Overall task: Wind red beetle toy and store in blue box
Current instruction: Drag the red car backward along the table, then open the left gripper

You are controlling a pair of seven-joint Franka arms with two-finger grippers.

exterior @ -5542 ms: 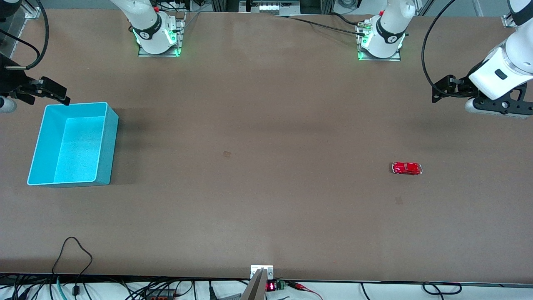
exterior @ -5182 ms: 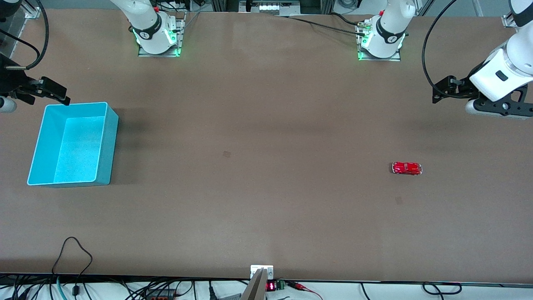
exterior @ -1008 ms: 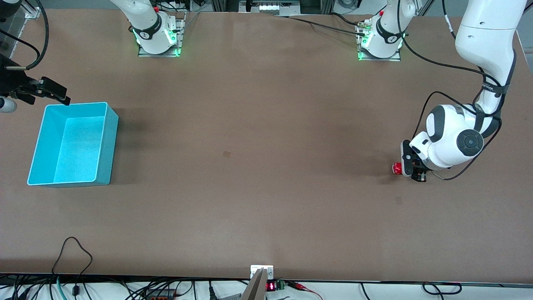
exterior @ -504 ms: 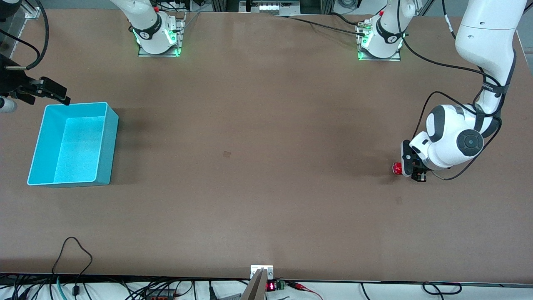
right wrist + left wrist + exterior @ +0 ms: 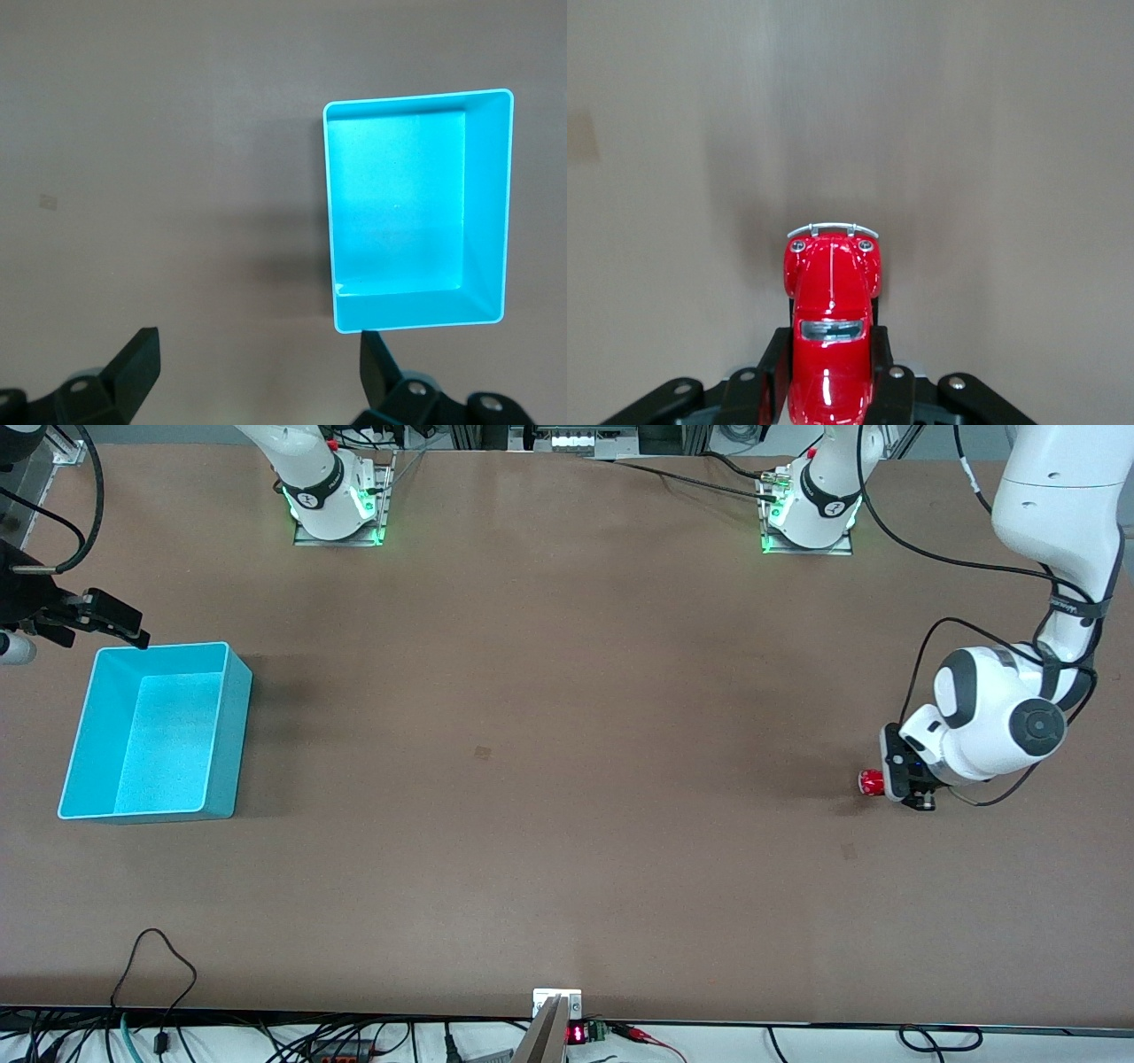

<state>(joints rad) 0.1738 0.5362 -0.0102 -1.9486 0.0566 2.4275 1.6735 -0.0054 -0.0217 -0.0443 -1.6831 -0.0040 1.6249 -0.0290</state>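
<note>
Red beetle toy [image 5: 872, 782]: 1 small glossy red car with a silvery bumper, low at the table [image 5: 549, 850] toward the left arm's end; whether its wheels touch the surface cannot be told. In the left wrist view its bonnet and bumper [image 5: 832, 292] stick out past the fingertips, its rear part hidden between them.

Left gripper [image 5: 902, 779]: closed on the red beetle toy, 1 black finger [image 5: 772, 367] pressed to each flank of the body. The arm comes down from its base at the table's far edge and bends over the toy, wrist tilted low.

Blue box [image 5: 226, 735]: 1 light cyan rectangular bin, open top, paler rim, standing upright on the table toward the right arm's end, well apart from the toy. Nothing lies inside; the right wrist view shows its bare floor [image 5: 396, 208].

Right gripper [image 5: 120, 627]: spread wide and holding nothing, waiting in the air high over the table by the box's far corner. Its 2 dark fingertips [image 5: 137, 354] stand well apart in the right wrist view, with the box past the right-hand one.

Table: brown matte surface, 2 small darker marks on it, 1 near the middle [image 5: 482, 753] and 1 nearer the front camera than the toy [image 5: 849, 851].

Cables [image 5: 159, 957]: 1 thin black loop lying at the table's near edge, toward the right arm's end.
</note>
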